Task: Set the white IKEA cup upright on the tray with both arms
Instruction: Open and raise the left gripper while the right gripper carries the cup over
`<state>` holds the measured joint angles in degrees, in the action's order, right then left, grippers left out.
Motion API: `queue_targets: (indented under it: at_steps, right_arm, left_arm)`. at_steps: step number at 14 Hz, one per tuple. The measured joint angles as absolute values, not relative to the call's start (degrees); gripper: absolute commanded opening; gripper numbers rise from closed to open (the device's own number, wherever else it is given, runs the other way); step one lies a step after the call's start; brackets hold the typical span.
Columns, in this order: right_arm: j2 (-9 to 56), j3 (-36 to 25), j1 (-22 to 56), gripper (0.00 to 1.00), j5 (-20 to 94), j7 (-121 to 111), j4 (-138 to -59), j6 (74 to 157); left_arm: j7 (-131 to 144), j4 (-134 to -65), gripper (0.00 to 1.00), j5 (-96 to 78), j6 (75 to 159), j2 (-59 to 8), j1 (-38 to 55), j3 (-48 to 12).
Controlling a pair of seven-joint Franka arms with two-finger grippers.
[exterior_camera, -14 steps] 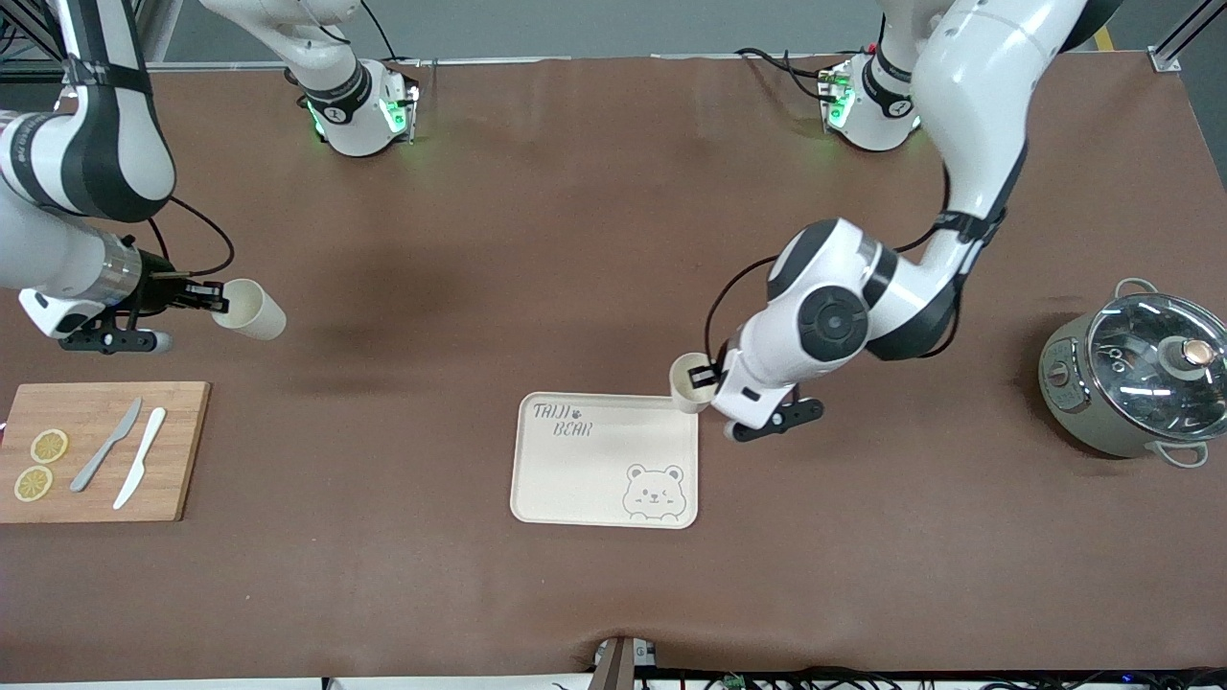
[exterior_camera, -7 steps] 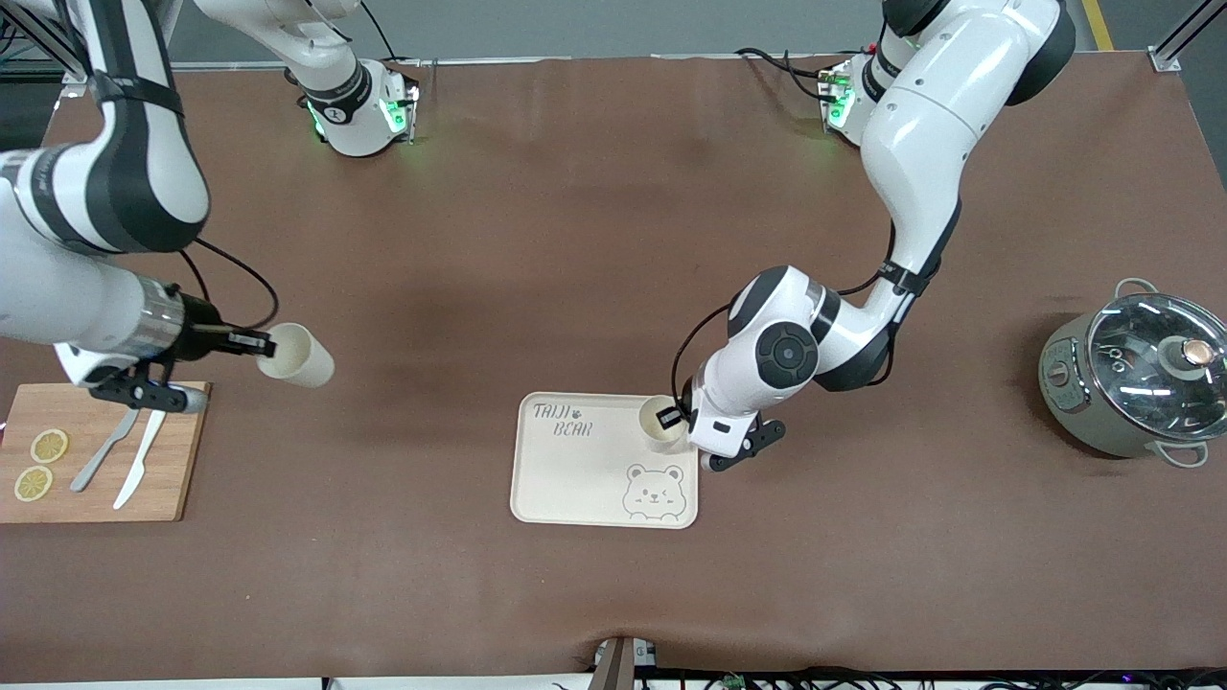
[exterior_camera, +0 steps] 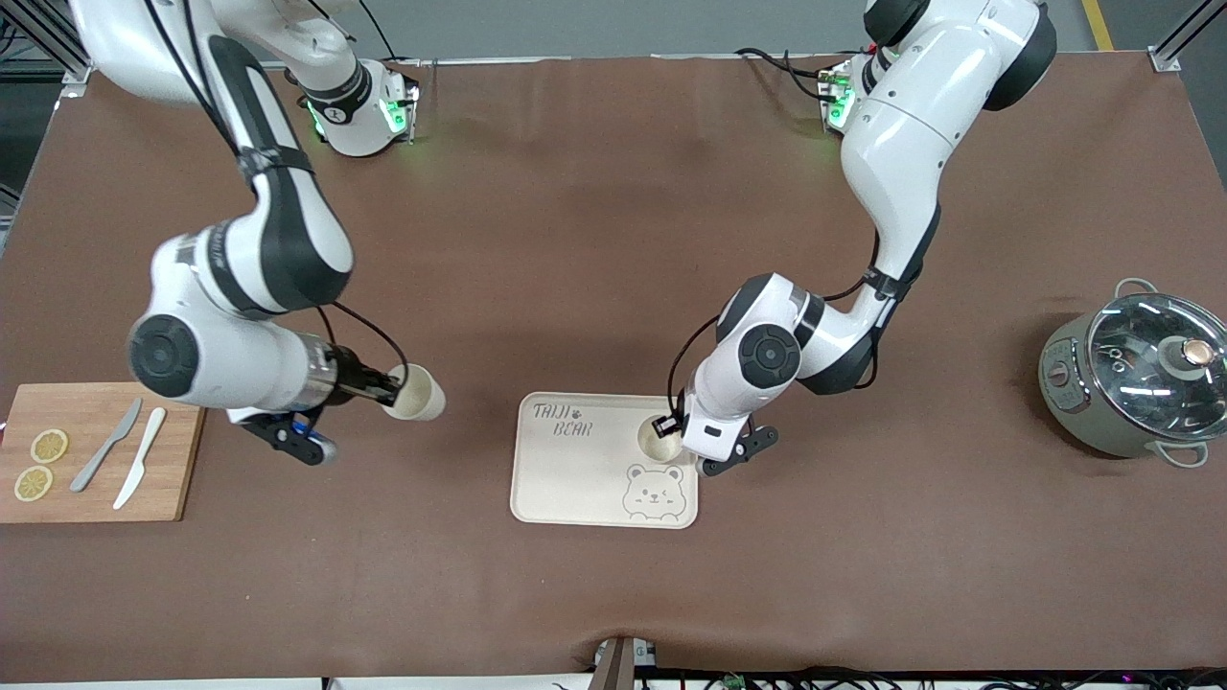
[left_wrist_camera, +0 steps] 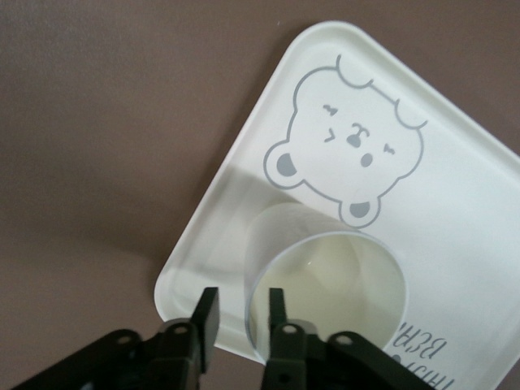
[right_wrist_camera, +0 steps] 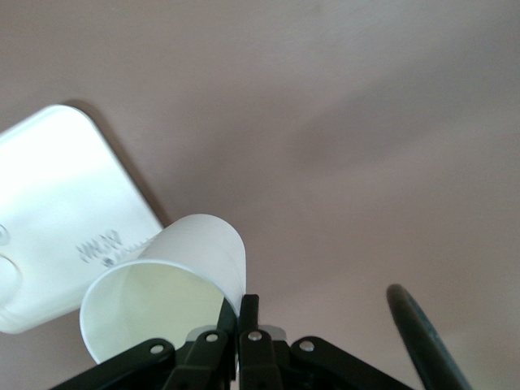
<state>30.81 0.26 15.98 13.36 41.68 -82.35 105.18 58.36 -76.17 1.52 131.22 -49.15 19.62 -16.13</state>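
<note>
The left gripper [exterior_camera: 668,425] is low over the tray [exterior_camera: 575,479]. It has let go of a white cup's rim, one finger inside and one outside. The cup stands mouth up on the tray, just above the bear face [exterior_camera: 654,492], near the tray edge at the left arm's end of the table. In the left wrist view the fingers [left_wrist_camera: 278,313] look a little apart around the cup wall [left_wrist_camera: 325,276], so they have let go.

The right gripper [exterior_camera: 393,392] is up in the air over the bare table, between the cutting board [exterior_camera: 96,450] and the tray. Its fingers [right_wrist_camera: 244,321] pinch the rim of a second cup [exterior_camera: 414,394], which is tipped on its side.

To do this step well, the left gripper should lift straight up so the cup does not tip. The right arm should turn its cup mouth up and set it on the bare part of the tray, clear of the first cup.
</note>
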Motion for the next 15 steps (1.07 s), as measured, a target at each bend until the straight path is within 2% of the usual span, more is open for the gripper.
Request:
queue_targets:
  at_steps: [4, 7, 11, 12, 14, 15]
  right_arm:
    - [37.79, 0.26, 23.61, 0.0, 13.43, 53.6, -79.94, 116.22]
    - [40.84, 0.18, 26.12, 0.0, 13.43, 56.61, -79.59, 119.66]
    - [44.22, 0.17, 28.36, 0.0, 13.43, 60.17, -79.34, 125.56]
    - [44.83, 0.17, 28.71, 0.3, 13.43, 60.45, -79.27, 126.1]
    - [45.46, 0.04, 28.87, 1.0, 13.43, 60.71, -79.08, 126.43]
    - [45.47, -0.17, 28.83, 1.0, 13.43, 60.73, -79.06, 126.42]
  left_arm:
    - [58.36, -74.77, 1.0, 1.52, 127.13, -45.07, 19.38, -15.93]
    - [58.39, -74.21, 1.0, 1.55, 119.97, -37.42, 19.08, -15.37]
    - [57.91, -74.25, 1.0, 2.13, 111.01, -29.26, 13.97, -14.79]
    - [56.12, -74.25, 1.0, 2.15, 109.03, -27.73, 12.25, -14.78]
    - [49.25, -74.25, 1.0, 2.16, 104.36, -24.61, 9.07, -14.74]
    - [45.83, -74.26, 1.0, 2.17, 102.09, -23.28, 7.79, -14.66]
